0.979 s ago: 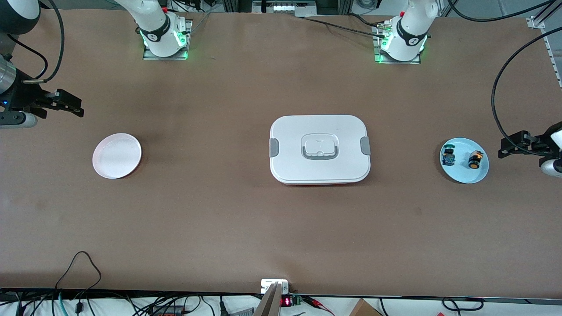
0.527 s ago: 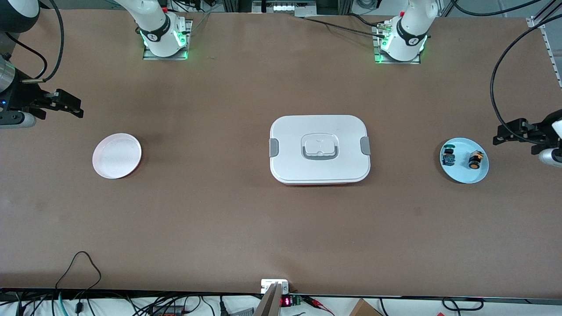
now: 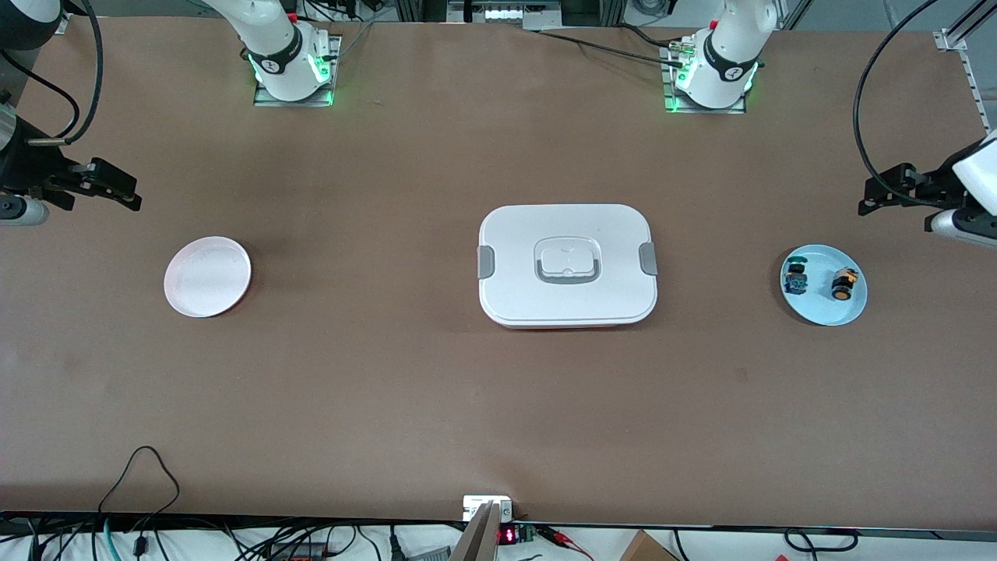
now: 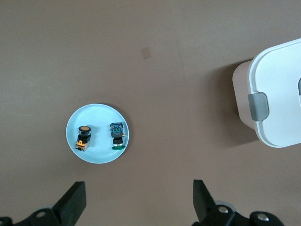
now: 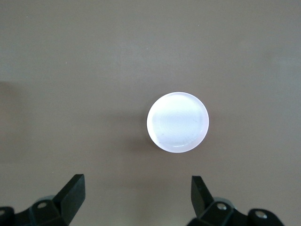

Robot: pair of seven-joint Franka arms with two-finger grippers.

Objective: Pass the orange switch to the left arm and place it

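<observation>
Orange switch [image 3: 843,283] is sitting apart from the blue one [image 3: 795,279]; you're at little risk of grabbing both, with left tool [image 3: 866,199] and right tool [image 3: 128,195] gaping wide

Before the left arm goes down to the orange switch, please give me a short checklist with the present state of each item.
1. Orange switch free on the blue plate, apart from the blue-marked part: ok.
2. Left gripper jaws open, holding nothing: ok.
3. Left gripper over the switch: not ok; it is up in the air beside the plate.
4. Box clear of the descent path: ok.
5. Right gripper open and waiting near the pink plate: ok.
</observation>
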